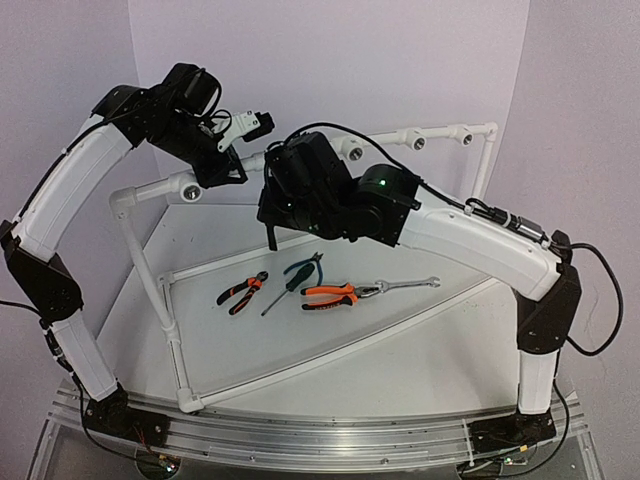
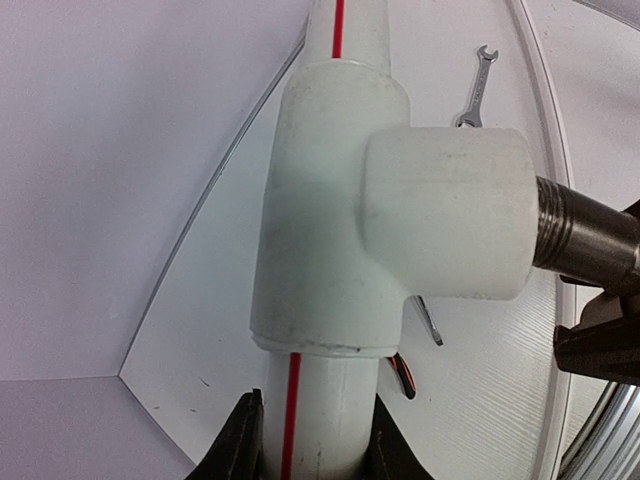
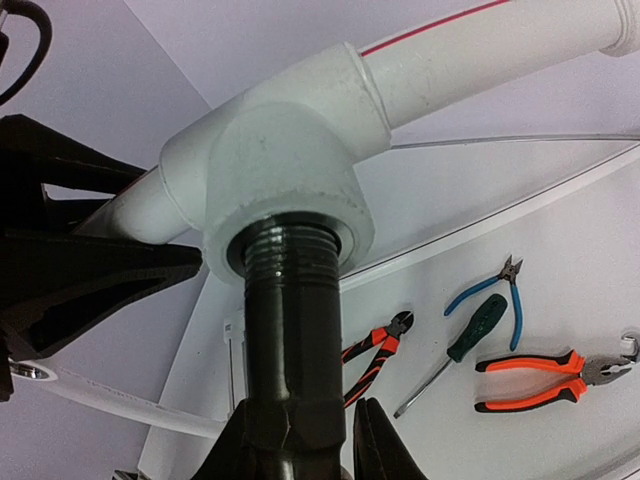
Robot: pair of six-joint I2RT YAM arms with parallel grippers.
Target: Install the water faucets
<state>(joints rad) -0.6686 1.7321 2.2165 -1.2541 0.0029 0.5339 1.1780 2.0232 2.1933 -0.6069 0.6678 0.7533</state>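
Observation:
The black faucet points up into the round socket of a white tee fitting, and several of its threads show below the rim. My right gripper is shut round its hex base, with a thin gap at the right fingertip. From the top, this gripper hides most of the faucet. My left gripper is shut on the red-striped white pipe just below the same tee. The faucet's threaded end enters the tee's side socket from the right. From the top, the left gripper sits just left of the tee.
A white pipe frame rings the table, with more open tees along its raised back rail. Orange-black cutters, a green screwdriver, blue pliers, orange pliers and a wrench lie mid-table.

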